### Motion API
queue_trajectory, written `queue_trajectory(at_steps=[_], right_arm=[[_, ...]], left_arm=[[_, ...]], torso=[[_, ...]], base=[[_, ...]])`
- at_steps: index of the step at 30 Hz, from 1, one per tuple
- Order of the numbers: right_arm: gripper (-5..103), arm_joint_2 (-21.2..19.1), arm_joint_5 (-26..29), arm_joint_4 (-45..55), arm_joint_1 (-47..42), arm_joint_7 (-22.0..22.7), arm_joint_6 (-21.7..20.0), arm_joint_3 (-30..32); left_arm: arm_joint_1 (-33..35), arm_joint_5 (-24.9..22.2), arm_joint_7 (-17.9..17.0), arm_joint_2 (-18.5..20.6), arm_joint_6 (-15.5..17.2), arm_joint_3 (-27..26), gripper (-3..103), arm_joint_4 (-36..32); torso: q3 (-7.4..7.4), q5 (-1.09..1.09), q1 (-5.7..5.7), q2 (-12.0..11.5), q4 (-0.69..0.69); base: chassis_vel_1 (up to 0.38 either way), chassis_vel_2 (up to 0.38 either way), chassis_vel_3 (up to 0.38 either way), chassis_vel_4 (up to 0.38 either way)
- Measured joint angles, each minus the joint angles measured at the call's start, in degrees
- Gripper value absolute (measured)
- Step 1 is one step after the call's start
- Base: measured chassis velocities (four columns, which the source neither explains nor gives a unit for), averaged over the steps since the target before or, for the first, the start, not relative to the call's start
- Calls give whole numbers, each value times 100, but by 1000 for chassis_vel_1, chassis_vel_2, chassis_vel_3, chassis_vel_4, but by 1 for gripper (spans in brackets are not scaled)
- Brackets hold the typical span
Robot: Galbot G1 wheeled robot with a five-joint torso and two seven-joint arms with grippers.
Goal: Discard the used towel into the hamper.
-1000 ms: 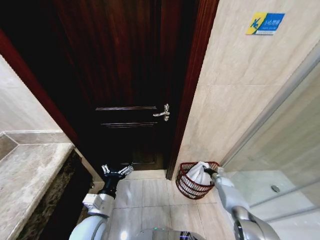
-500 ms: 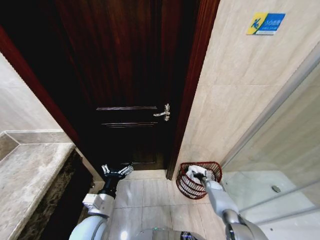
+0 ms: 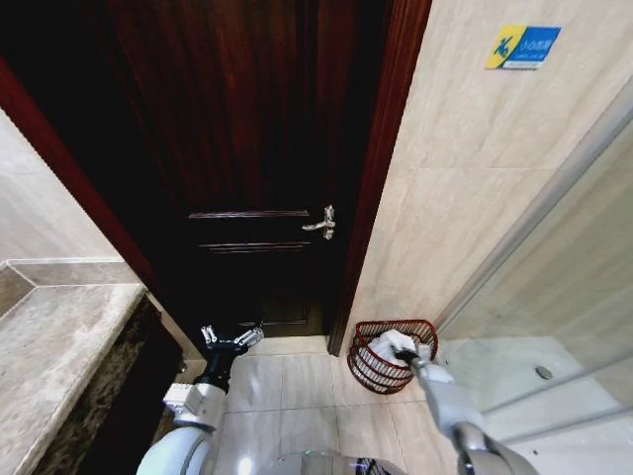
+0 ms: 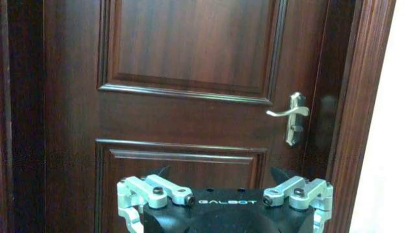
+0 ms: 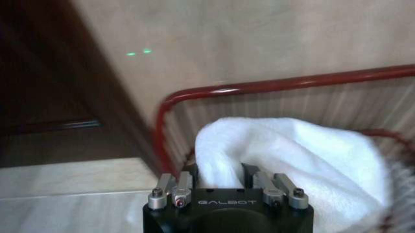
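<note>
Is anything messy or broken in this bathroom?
Nothing looks broken or spilled. The white towel sits in the reddish hamper by the wall, bunched up above the rim, with the right gripper at it. The left gripper waits open near the closed door.

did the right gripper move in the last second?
Yes. The right gripper, with the towel, dropped lower inside the hamper, toward its door-side rim.

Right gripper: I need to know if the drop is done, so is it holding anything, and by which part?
The right gripper is opening, letting go of the white towel at a bunched fold at its near edge, inside the hamper. The left gripper holds nothing.
</note>
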Motion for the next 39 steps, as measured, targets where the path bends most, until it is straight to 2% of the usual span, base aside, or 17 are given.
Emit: queue_trajectory(at_steps=[2, 3, 5, 7, 8, 10, 11, 14, 19, 23, 24, 27, 28, 30, 31, 35, 39], right_arm=[[57, 24, 145, -33, 18, 52, 13, 21], [57, 24, 145, -33, 18, 52, 13, 21], [68, -65, 379, -41, 22, 34, 5, 25], [68, -107, 458, -40, 15, 23, 6, 29], [73, -184, 569, -23, -25, 7, 27, 32], [84, -318, 709, 22, -131, 10, 145, 50], [84, -318, 709, 22, -131, 10, 145, 50], [98, -458, 920, 99, -300, 55, 380, 122], [100, -541, 1124, 646, -714, 94, 488, 163], [100, -575, 1467, 2000, -1548, 280, 403, 203], [100, -575, 1467, 2000, -1548, 280, 403, 203], [100, -497, 1685, 3343, -2300, 525, 256, 287], [100, -497, 1685, 3343, -2300, 525, 256, 287], [100, -418, 1768, 4239, -2844, 639, 191, 349], [100, -418, 1768, 4239, -2844, 639, 191, 349], [100, -257, 1839, 5674, -3736, 894, 51, 413], [100, -111, 1873, 6525, -4171, 1056, -72, 427]], left_arm=[[0, 0, 0, 0, 0, 1, 100, 0], [0, 0, 0, 0, 0, 1, 100, 0], [0, 0, 0, 0, 0, 0, 100, 0], [0, 0, 0, 0, 0, 0, 100, 0], [0, 0, 0, 0, 0, 0, 100, 0], [0, 0, 0, 0, 0, 0, 100, 0], [0, 0, 0, 0, 0, 0, 100, 0], [0, 0, 0, 0, 0, 0, 100, 0], [0, 0, 0, 0, 0, 0, 100, 0], [0, 0, 0, 0, 0, 1, 100, 0], [0, 0, 0, 0, 0, 1, 100, 0], [0, 0, 0, 0, 0, 0, 100, 0], [0, 0, 0, 0, 0, 0, 100, 0], [0, 0, 0, 0, 0, 0, 100, 0], [0, 0, 0, 0, 0, 0, 100, 0], [0, 0, 0, 0, 0, 0, 100, 0], [0, 0, 0, 0, 0, 1, 100, 0]], torso=[[0, -7, 0, 0, -2], [0, -7, 0, 0, -2], [0, -8, 0, 0, -4], [0, -7, 0, 0, -5], [0, -6, 0, 0, -4], [0, -3, 0, 0, -5], [0, -3, 0, 0, -5], [0, -4, 0, 0, -5], [0, -5, 0, 0, -3], [-1, -4, 0, 0, -4], [-1, -4, 0, 0, -4], [-1, -5, 0, 0, -2], [-1, -5, 0, 0, -2], [0, -5, 0, 1, -4], [0, -5, 0, 1, -4], [0, -5, -1, 1, -5], [-1, -6, -1, 1, -4]], base=[[0, 0, 0, 0], [0, 0, 0, 0], [0, 0, 0, 0], [0, 0, 0, 0], [0, 0, 0, 0], [0, 0, 0, 0], [0, 0, 0, 0], [0, 0, 0, 0], [0, 0, 0, 0], [0, 0, 0, 0], [0, 0, 0, 0], [0, 0, 0, 0], [0, 0, 0, 0], [0, 0, 0, 0], [0, 0, 0, 0], [0, 0, 0, 0], [0, 0, 0, 0]])
